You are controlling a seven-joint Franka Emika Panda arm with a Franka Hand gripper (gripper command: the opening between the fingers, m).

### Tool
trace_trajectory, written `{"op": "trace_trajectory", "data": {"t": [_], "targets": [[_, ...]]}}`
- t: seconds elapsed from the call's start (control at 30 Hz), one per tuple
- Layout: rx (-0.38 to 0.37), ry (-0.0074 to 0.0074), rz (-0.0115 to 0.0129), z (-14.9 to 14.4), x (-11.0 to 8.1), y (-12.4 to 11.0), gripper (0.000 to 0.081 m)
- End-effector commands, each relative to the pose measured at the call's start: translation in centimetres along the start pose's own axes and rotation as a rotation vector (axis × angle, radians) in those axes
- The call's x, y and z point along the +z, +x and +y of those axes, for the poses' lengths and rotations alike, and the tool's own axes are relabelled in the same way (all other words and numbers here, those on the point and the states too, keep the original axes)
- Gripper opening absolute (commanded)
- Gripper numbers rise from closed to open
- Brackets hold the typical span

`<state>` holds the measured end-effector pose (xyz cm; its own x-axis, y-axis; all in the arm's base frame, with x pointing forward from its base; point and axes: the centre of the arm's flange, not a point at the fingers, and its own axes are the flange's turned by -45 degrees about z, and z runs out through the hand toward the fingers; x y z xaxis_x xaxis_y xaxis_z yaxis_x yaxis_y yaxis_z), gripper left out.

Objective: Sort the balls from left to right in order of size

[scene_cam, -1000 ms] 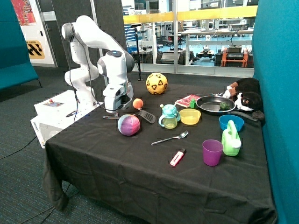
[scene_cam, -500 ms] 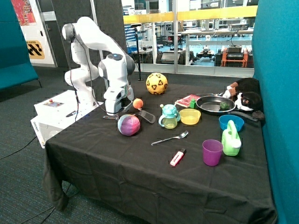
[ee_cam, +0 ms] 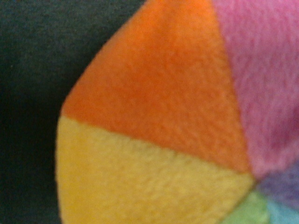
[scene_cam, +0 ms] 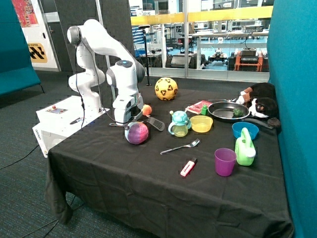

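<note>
Three balls lie on the black tablecloth (scene_cam: 124, 168). A multicoloured plush ball (scene_cam: 136, 133) sits nearest the front. A small orange ball (scene_cam: 147, 109) lies behind it, partly hidden by the arm. A larger yellow football (scene_cam: 166, 89) sits at the back of the table. My gripper (scene_cam: 130, 120) is low over the plush ball, right at its top rear side. In the wrist view the plush ball (ee_cam: 177, 121) fills the picture with orange, yellow and pink panels, very close.
A black spatula (scene_cam: 156, 124) lies just beside the plush ball. A sippy cup (scene_cam: 179, 124), yellow bowl (scene_cam: 201, 123), fork (scene_cam: 181, 146), marker (scene_cam: 188, 167), purple cup (scene_cam: 225, 161), green watering can (scene_cam: 245, 148), blue bowl (scene_cam: 245, 130) and pan (scene_cam: 228, 110) stand further along.
My gripper has come down a little further over the plush ball, to just above its top. The balls have not moved.
</note>
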<state>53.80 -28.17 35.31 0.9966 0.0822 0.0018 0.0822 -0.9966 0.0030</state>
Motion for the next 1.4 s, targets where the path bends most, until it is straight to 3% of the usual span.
{"op": "trace_trajectory", "data": {"t": [0.0,1.17,1.27,1.33,1.37], "targets": [[-0.005,0.0030,-0.0018,0.8,0.4,0.4,0.0808],[-0.043,0.0030,-0.0018,-2.1,2.8,2.2,0.0803],[-0.039,0.0030,-0.0018,-2.3,3.1,2.2,0.0688],[-0.034,0.0030,-0.0018,-2.4,3.3,2.3,0.0452],[-0.034,0.0030,-0.0018,-2.4,3.3,2.3,0.0405]]}}
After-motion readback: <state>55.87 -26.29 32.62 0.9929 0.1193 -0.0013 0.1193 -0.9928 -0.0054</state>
